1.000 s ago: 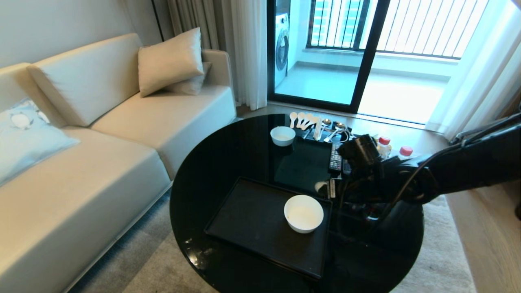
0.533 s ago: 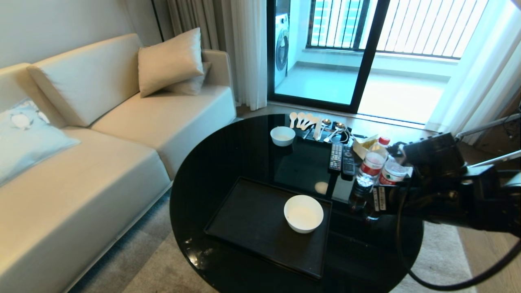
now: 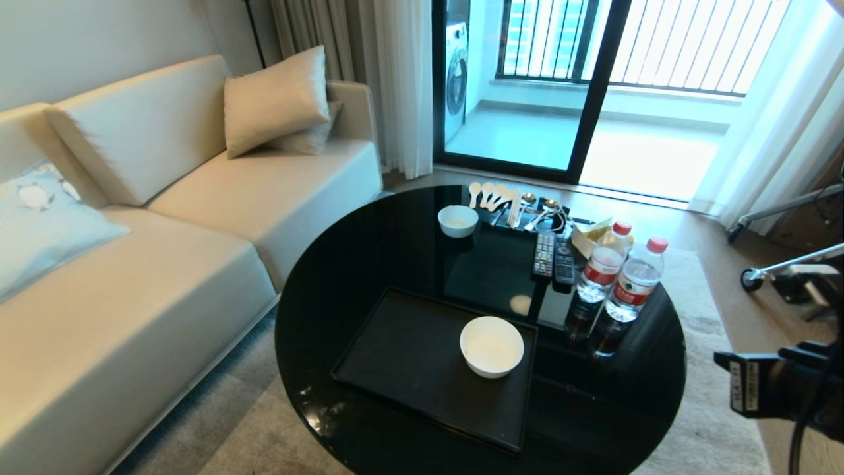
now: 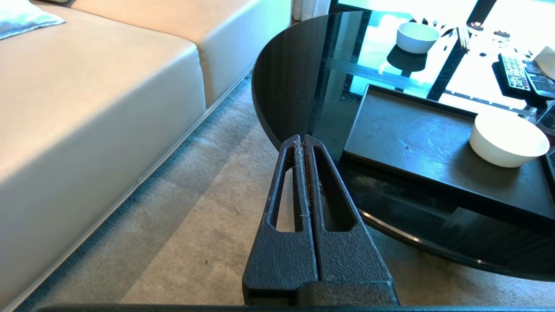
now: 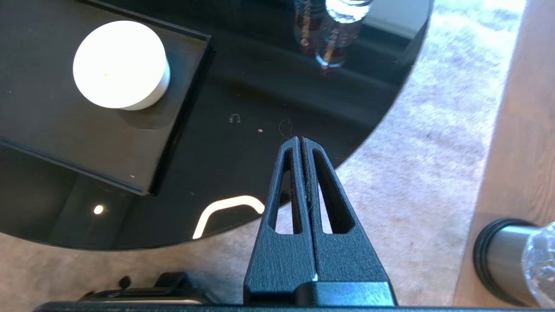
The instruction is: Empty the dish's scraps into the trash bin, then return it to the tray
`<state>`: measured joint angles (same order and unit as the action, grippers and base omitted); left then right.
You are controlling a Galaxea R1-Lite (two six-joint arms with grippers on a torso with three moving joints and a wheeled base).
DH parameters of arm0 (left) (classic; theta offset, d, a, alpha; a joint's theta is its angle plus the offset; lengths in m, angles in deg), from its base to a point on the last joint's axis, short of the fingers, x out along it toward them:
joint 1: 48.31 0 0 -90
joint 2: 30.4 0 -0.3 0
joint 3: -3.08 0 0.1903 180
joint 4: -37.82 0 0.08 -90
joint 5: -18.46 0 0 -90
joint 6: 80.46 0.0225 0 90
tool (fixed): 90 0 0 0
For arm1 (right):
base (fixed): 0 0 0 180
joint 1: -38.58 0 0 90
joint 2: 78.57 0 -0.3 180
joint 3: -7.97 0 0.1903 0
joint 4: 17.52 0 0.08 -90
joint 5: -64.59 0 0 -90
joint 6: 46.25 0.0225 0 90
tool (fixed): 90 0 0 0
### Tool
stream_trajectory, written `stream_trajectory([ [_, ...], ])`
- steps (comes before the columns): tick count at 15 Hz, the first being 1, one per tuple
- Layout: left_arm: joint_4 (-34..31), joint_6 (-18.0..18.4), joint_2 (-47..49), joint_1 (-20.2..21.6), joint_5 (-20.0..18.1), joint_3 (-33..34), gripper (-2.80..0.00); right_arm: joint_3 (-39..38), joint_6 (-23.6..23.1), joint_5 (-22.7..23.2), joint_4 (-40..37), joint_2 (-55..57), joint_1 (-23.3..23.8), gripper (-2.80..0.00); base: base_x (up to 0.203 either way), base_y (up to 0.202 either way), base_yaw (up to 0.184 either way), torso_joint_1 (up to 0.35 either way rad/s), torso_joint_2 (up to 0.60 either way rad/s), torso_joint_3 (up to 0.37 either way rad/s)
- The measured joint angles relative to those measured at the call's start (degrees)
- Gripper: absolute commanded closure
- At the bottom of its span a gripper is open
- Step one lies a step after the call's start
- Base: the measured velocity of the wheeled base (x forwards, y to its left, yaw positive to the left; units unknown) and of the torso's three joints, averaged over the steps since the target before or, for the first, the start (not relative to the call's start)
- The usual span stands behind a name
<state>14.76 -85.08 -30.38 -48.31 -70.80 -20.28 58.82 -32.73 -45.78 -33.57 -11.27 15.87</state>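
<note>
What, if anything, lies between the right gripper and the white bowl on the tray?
In the right wrist view, only the tray's rim and bare glossy tabletop separate the shut right gripper from the bowl.

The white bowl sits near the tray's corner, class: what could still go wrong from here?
1. The dish rests close to the tray rim beside two water bottles; a careless later reach could topple them.
2. The trash bin stands on the floor close to the shut right tool; a low swing might knock it.
</note>
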Motion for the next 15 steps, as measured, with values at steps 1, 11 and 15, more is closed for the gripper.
stream_trajectory([
  [1, 0.0, 0.0, 0.0, 0.0, 0.0, 0.0, 0.0, -2.8, -1.5, 0.0, 1.5, -2.7, 0.8, 0.0, 0.0, 0.0, 0.0, 0.0, 0.0, 0.0],
  [11, 0.0, 0.0, 0.0, 0.0, 0.0, 0.0, 0.0, -27.1, -18.9, 10.3, 16.9, -31.5, 16.9, 0.0, 0.0, 0.0, 0.0, 0.0, 0.0, 0.0],
  [15, 0.0, 0.0, 0.0, 0.0, 0.0, 0.0, 0.0, -27.4, -22.7, 19.6, 1.2, -43.0, 23.1, 0.0, 0.0, 0.0, 0.0, 0.0, 0.0, 0.0],
])
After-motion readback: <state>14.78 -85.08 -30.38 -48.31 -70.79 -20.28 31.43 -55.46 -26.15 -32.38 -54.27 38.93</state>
